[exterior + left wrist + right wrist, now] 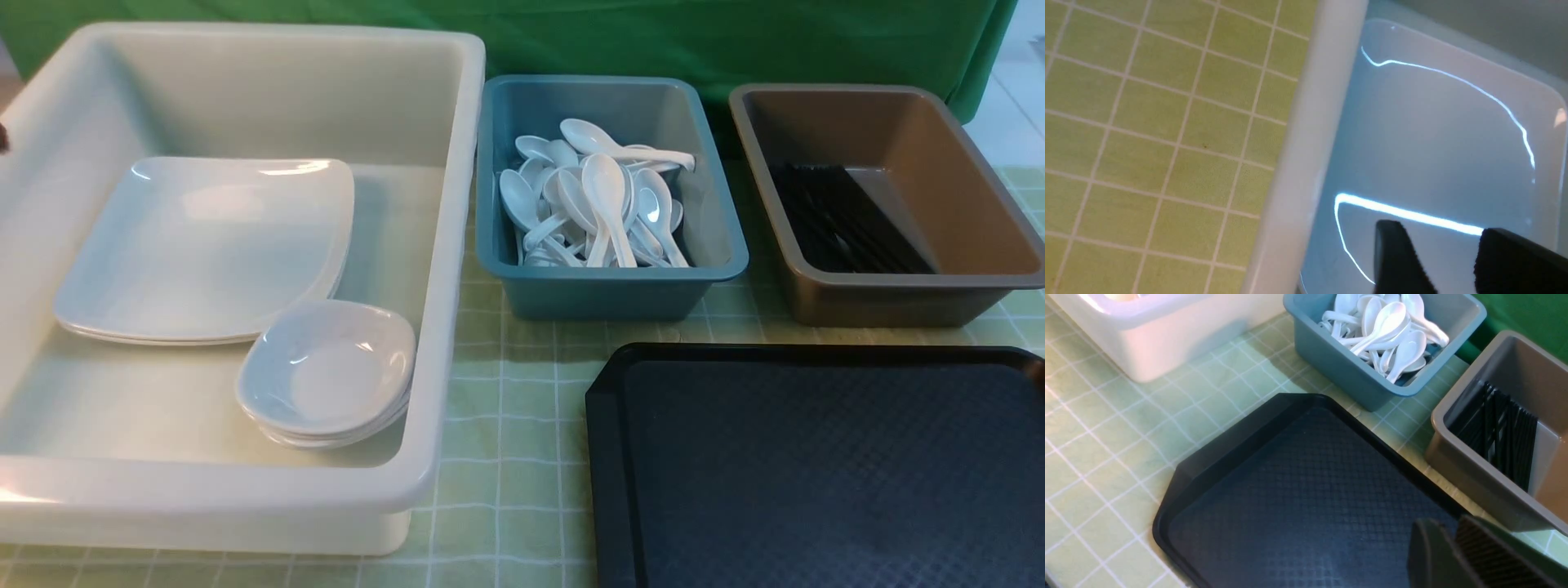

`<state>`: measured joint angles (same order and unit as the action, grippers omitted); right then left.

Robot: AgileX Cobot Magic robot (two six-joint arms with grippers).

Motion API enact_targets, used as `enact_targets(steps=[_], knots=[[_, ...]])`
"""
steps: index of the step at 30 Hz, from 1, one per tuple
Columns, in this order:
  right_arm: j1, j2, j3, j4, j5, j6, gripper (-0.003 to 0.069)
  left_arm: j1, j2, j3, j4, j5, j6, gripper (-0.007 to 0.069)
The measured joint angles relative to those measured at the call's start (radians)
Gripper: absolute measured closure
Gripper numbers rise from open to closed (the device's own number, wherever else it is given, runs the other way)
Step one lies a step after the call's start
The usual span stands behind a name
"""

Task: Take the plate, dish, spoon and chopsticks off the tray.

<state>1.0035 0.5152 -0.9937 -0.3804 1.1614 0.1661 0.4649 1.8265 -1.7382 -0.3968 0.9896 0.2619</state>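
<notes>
The dark tray [816, 474] [1306, 490] lies bare at the front right. A white plate [204, 245] [1433, 143] tops a small stack inside the big white tub [457, 245], with a small dish [326, 371] stacked in front of it. My left gripper [1439, 228] hangs half open well above the white tub, nothing between its fingers. Several white spoons [600, 204] [1384, 330] fill the teal tub [604, 294]. Black chopsticks [841, 216] [1498, 433] lie in the brown tub [898, 302]. My right gripper [1447, 522] is shut and empty over the tray's corner nearest the brown tub.
The white tub's rim [1306, 143] runs beside the left gripper, with green checked tablecloth [1167, 143] outside it. The teal tub [1347, 375] and brown tub [1474, 486] stand just behind the tray. A green curtain [653, 33] closes the back.
</notes>
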Motion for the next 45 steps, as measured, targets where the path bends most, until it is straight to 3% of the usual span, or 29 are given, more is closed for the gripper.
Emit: enact_targets(steps=[2,4,7,11,14,15,19,22,45], knots=[[0.0,0.0,0.0,0.0,0.014,0.013,0.0598,0.0,-0.044,-0.032,0.006,0.063,-0.005,0.0533],[0.0,-0.001,0.0,0.0,0.04,0.035,0.0631,0.0,-0.091,-0.04,0.006,0.12,-0.004,0.0604],[0.0,-0.019,0.001,0.024,0.052,0.066,0.0656,0.0,-0.158,-0.039,0.003,0.2,0.0,0.0634],[0.0,-0.083,0.057,0.032,0.001,0.093,0.0657,0.0,-0.239,-0.012,0.002,0.222,0.002,0.0637],[0.0,-0.143,0.188,0.024,-0.203,0.102,0.0657,0.0,-0.297,0.009,0.001,0.228,0.002,0.0637],[0.0,-0.143,0.198,0.023,-0.203,0.102,0.0657,0.0,-0.3,0.009,0.0,0.228,0.002,0.0637],[0.0,-0.149,0.425,0.01,-0.624,0.102,0.0657,0.0,-0.351,0.019,-0.005,0.229,0.0,0.0637],[0.0,-0.124,0.515,0.01,-0.803,0.104,0.0646,0.0,-0.379,0.021,-0.005,0.229,-0.002,0.0637],[0.0,-0.116,0.534,0.025,-0.855,0.127,0.0589,0.0,-0.766,0.04,-0.026,0.229,-0.08,0.0636]])
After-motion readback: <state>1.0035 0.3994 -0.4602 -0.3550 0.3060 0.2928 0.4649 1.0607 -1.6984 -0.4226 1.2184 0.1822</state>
